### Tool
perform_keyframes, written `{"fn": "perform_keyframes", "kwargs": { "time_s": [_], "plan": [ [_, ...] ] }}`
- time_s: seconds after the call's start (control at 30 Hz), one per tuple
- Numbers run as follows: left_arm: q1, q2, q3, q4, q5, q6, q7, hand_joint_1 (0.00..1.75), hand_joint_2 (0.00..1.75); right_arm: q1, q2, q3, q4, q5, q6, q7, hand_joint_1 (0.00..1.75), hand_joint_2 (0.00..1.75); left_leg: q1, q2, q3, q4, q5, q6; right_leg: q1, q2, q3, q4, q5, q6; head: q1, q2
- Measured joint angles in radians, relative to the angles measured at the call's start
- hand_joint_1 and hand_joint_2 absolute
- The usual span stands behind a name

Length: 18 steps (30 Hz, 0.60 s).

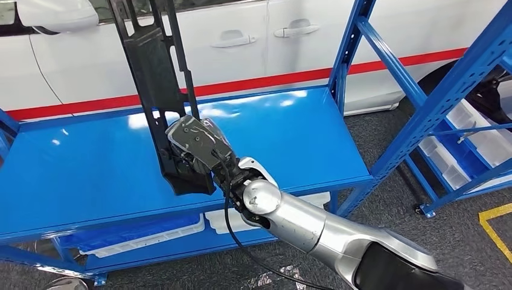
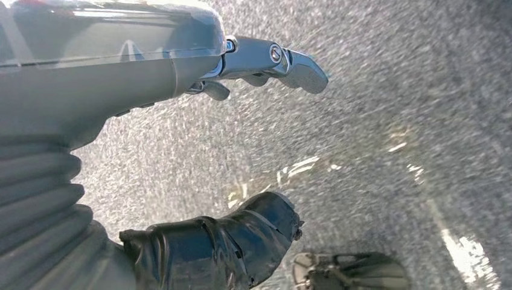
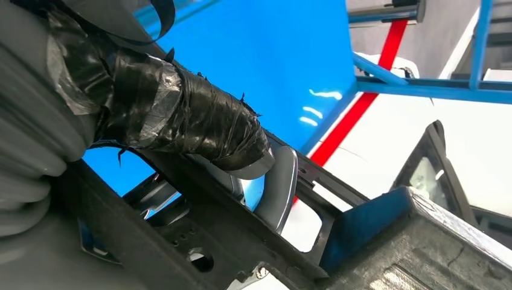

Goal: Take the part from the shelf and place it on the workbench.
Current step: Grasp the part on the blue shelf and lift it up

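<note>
The part [image 1: 152,66] is a long black plastic frame, standing nearly upright over the blue shelf board [image 1: 290,133]. My right hand [image 1: 196,148] grips its lower end, fingers wrapped around the frame. In the right wrist view the tape-wrapped thumb [image 3: 193,124] lies across the black part [image 3: 199,241], pressing it against the fingers. My left hand [image 2: 241,151] hangs over the grey floor with the thumb [image 2: 235,238] and fingers [image 2: 272,60] apart and nothing between them.
The blue rack's upright post [image 1: 353,45] and diagonal brace [image 1: 392,60] stand right of the part. A second blue rack [image 1: 471,121] with white bins is at far right. A white car body with a red stripe [image 1: 253,81] is behind the shelf. White trays [image 1: 151,238] sit on the lower shelf.
</note>
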Motion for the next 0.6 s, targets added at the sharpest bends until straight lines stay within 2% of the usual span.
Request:
{"fn": "perform_keyframes", "kwargs": {
  "time_s": [0.03, 0.1, 0.13, 0.17, 0.23, 0.27, 0.3, 0.33, 0.37, 0.4, 0.43, 0.47, 0.5, 0.53, 0.57, 0.6],
  "plan": [
    [0.0, 0.0, 0.0, 0.0, 0.0, 0.001, 0.0, 0.0, 1.75, 0.0, -0.001, 0.0, -0.001, -0.001, 0.0, 0.0, 1.75, 1.75, 0.0, 0.0, -0.012, 0.007, 0.005, -0.002, 0.0, 0.0, 0.047, -0.058, 0.023, -0.002, 0.0, 0.0],
    [0.001, -0.001, 0.0, 0.0, -0.001, 0.003, 0.001, 0.0, 1.75, -0.001, -0.002, 0.0, -0.006, -0.002, 0.0, 0.0, 1.75, 1.75, -0.002, -0.001, -0.033, 0.02, 0.013, -0.01, 0.003, 0.001, 0.139, -0.19, 0.035, -0.009, -0.001, 0.0],
    [0.001, -0.001, 0.0, 0.0, -0.002, 0.004, 0.002, 0.0, 1.75, -0.001, -0.002, 0.0, -0.009, -0.002, 0.0, -0.001, 1.75, 1.75, -0.003, -0.002, -0.039, 0.024, 0.019, -0.015, 0.005, 0.001, 0.163, -0.232, 0.031, -0.012, 0.0, 0.0],
    [0.0, -0.001, 0.0, 0.0, -0.002, 0.006, 0.003, 0.0, 1.75, -0.002, -0.002, 0.0, -0.012, -0.002, 0.0, -0.001, 1.75, 1.75, -0.003, -0.002, -0.043, 0.025, 0.027, -0.02, 0.009, 0.002, 0.171, -0.25, 0.027, -0.016, 0.0, 0.0],
    [0.0, 0.0, 0.0, 0.0, 0.0, 0.011, 0.007, 0.0, 1.75, -0.002, -0.003, 0.0, -0.013, -0.002, 0.0, -0.002, 1.75, 1.75, -0.001, -0.003, -0.05, 0.024, 0.037, -0.032, 0.008, 0.0, 0.159, -0.259, 0.043, -0.028, 0.004, 0.0],
    [0.001, 0.001, 0.0, 0.001, 0.002, 0.013, 0.009, 0.0, 1.75, -0.003, -0.004, 0.0, -0.014, -0.002, 0.001, -0.002, 1.75, 1.75, 0.0, -0.004, -0.058, 0.032, 0.024, -0.039, 0.006, -0.002, 0.152, -0.262, 0.053, -0.036, 0.003, 0.0],
    [0.001, 0.002, 0.0, 0.001, 0.008, 0.016, 0.011, 0.0, 1.75, -0.003, -0.004, 0.0, -0.014, -0.001, 0.003, -0.002, 1.75, 1.75, 0.002, -0.004, -0.071, 0.057, -0.007, -0.045, 0.003, -0.004, 0.142, -0.266, 0.065, -0.043, 0.002, 0.0],
    [0.002, 0.003, 0.0, 0.002, 0.014, 0.018, 0.013, 0.0, 1.75, -0.003, -0.005, 0.001, -0.014, 0.0, 0.005, -0.002, 1.75, 1.75, 0.004, -0.004, -0.087, 0.1, -0.052, -0.052, 0.001, -0.005, 0.13, -0.267, 0.077, -0.049, 0.0, 0.0],
    [0.003, 0.004, 0.0, 0.002, 0.023, 0.02, 0.014, 0.0, 1.75, -0.003, -0.005, 0.001, -0.014, 0.003, 0.007, -0.002, 1.75, 1.75, 0.006, -0.004, -0.106, 0.159, -0.1, -0.057, 0.001, -0.006, 0.117, -0.267, 0.088, -0.051, -0.002, 0.0],
    [0.004, 0.006, 0.0, 0.002, 0.033, 0.022, 0.014, 0.0, 1.75, -0.003, -0.006, 0.001, -0.014, 0.007, 0.008, -0.002, 1.75, 1.75, 0.008, -0.004, -0.119, 0.221, -0.137, -0.062, 0.001, -0.006, 0.103, -0.266, 0.099, -0.053, -0.003, 0.0],
    [0.003, 0.01, 0.0, 0.002, 0.045, 0.024, 0.014, 0.0, 1.75, -0.003, -0.007, 0.001, -0.014, 0.011, 0.009, -0.001, 1.75, 1.75, 0.01, -0.004, -0.124, 0.268, -0.151, -0.066, 0.001, -0.007, 0.088, -0.266, 0.11, -0.053, -0.003, 0.0],
    [0.002, 0.015, 0.001, 0.002, 0.061, 0.027, 0.013, 0.0, 1.75, -0.002, -0.008, 0.002, -0.014, 0.015, 0.011, 0.0, 1.75, 1.75, 0.011, -0.004, -0.114, 0.288, -0.143, -0.068, 0.001, -0.007, 0.072, -0.266, 0.121, -0.052, -0.003, 0.0],
    [0.001, 0.022, 0.003, 0.002, 0.079, 0.031, 0.011, 0.0, 1.75, -0.002, -0.01, 0.002, -0.014, 0.017, 0.012, 0.002, 1.75, 1.75, 0.012, -0.004, -0.087, 0.274, -0.119, -0.069, 0.001, -0.008, 0.057, -0.265, 0.132, -0.05, -0.003, 0.0],
    [0.0, 0.029, 0.006, 0.002, 0.099, 0.036, 0.008, 0.0, 1.75, -0.001, -0.012, 0.003, -0.015, 0.019, 0.014, 0.004, 1.75, 1.75, 0.013, -0.004, -0.043, 0.229, -0.092, -0.069, 0.0, -0.007, 0.043, -0.264, 0.144, -0.048, -0.003, 0.0],
    [-0.001, 0.036, 0.011, 0.002, 0.122, 0.041, 0.004, 0.0, 1.75, -0.001, -0.013, 0.003, -0.017, 0.021, 0.015, 0.006, 1.75, 1.75, 0.012, -0.004, 0.014, 0.159, -0.08, -0.067, 0.0, -0.006, 0.031, -0.264, 0.154, -0.044, -0.003, 0.0],
    [-0.003, 0.043, 0.017, 0.002, 0.143, 0.046, 0.0, 0.0, 1.75, -0.001, -0.014, 0.003, -0.02, 0.022, 0.016, 0.008, 1.75, 1.75, 0.01, -0.005, 0.068, 0.083, -0.083, -0.062, 0.0, -0.006, 0.023, -0.263, 0.164, -0.04, -0.003, 0.0]
  ]
}}
